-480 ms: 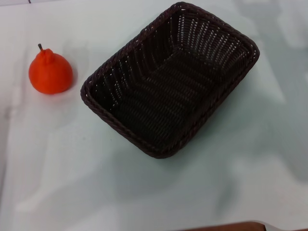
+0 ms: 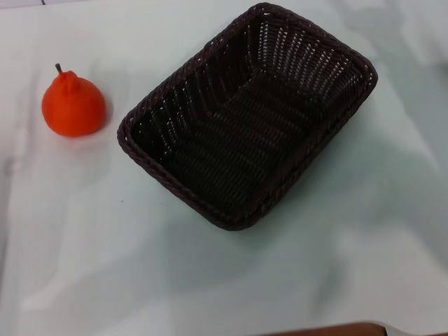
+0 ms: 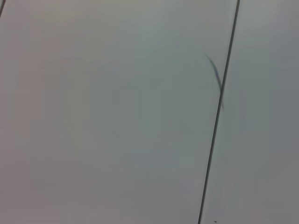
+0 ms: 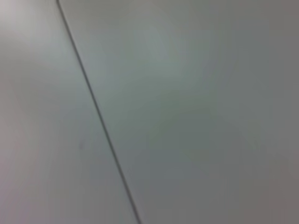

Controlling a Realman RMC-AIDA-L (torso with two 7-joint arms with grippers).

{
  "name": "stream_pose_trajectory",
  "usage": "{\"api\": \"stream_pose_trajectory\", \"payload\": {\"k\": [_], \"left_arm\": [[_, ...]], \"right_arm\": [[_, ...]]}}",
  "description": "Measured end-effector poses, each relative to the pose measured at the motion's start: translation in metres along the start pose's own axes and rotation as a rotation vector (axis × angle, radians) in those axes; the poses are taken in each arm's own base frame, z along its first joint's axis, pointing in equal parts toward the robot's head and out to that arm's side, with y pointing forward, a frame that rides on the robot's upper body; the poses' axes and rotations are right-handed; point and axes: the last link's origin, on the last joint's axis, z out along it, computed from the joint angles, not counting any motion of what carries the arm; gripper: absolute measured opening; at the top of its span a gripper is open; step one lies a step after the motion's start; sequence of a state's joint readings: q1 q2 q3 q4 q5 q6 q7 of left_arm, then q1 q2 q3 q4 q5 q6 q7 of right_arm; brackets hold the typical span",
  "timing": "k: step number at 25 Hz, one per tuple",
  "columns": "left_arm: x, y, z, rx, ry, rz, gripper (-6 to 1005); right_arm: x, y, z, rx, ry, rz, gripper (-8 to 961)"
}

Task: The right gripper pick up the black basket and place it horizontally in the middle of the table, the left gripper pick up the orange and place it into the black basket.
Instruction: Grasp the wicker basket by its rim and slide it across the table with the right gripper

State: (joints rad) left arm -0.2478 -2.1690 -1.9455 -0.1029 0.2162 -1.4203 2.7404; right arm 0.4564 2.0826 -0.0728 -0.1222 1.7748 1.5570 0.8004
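Black basket point(image 2: 248, 115) sits skewed on the counter point(image 2: 105, 266), empty; orange point(image 2: 73, 105) just left of it, apart. Neither gripper in my views, finger state unknown. I judge the basket light and stiff: take the braided rim. Orange firm, may roll.

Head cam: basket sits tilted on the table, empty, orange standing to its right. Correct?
Not quite: the head view shows the orange on the left of the basket, not the right. It stands apart from the rim, on the table. The rest holds: the basket lies at an angle and has nothing in it. Neither gripper is in view.
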Motion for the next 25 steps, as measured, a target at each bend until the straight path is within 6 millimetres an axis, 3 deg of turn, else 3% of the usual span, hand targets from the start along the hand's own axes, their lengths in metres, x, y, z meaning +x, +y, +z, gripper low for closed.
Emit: {"api": "stream_pose_trajectory", "payload": {"k": [4, 9, 15, 19, 25], "left_arm": [[0.000, 0.001, 0.001, -0.003, 0.001, -0.001, 918], [-0.001, 0.001, 0.001, -0.001, -0.005, -0.002, 918], [-0.002, 0.001, 0.001, 0.000, -0.011, -0.003, 918], [-0.002, 0.001, 0.001, 0.000, -0.012, -0.004, 918], [-0.003, 0.001, -0.001, 0.002, -0.017, -0.015, 918]], "right_arm": [[0.015, 0.017, 0.004, 0.080, -0.170, 0.075, 901], [0.048, 0.032, 0.024, 0.115, -0.484, 0.091, 888], [0.082, 0.008, 0.060, 0.192, -0.903, 0.082, 873], [0.086, -0.007, 0.083, 0.208, -1.092, 0.067, 863], [0.076, -0.010, 0.105, 0.120, -1.237, -0.014, 848]]}}
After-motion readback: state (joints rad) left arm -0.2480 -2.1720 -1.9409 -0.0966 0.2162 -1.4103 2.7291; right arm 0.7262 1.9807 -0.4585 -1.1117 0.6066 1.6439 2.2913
